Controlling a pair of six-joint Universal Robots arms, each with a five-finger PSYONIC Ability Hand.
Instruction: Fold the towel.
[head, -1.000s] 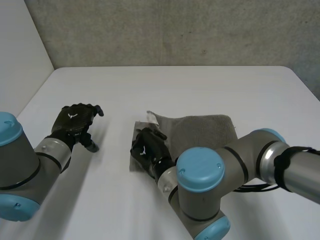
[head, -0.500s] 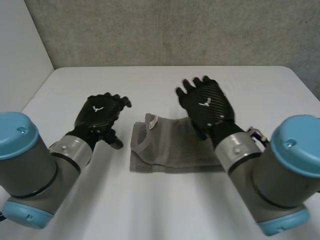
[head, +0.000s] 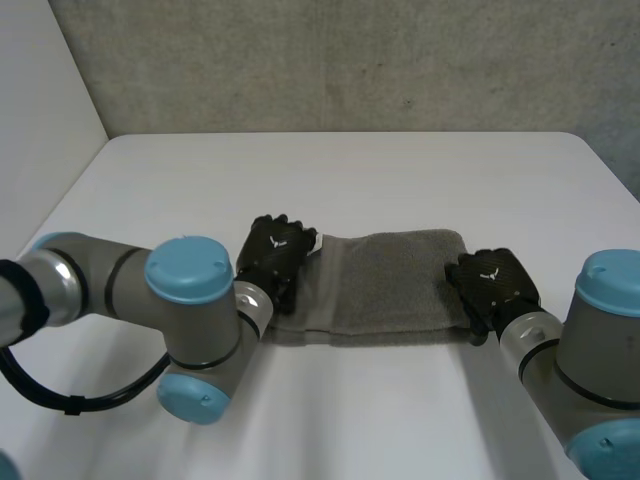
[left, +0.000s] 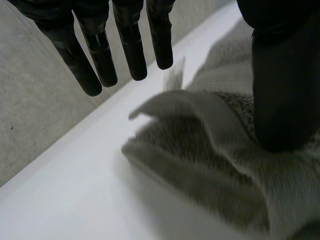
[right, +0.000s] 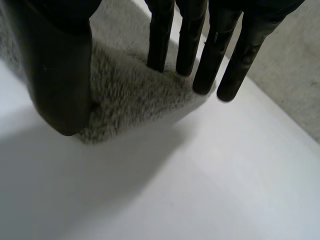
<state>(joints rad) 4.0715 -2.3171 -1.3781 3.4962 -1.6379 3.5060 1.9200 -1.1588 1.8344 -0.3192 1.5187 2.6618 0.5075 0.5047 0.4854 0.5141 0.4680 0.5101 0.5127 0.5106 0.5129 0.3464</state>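
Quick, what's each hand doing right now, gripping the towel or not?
Left hand: open, thumb down on one end of the towel.
Right hand: open, straight fingers at the towel's other end.

The towel (head: 395, 285) is grey terry cloth, folded into a long flat band. It lies crosswise on the white table (head: 350, 170), nearer the front than the back. Its right end lies flat with a square corner (right: 130, 100). Its left end is rumpled, with a paler strip across it, a raised fold (left: 200, 115) and a small white tag (head: 309, 243) at the far corner.
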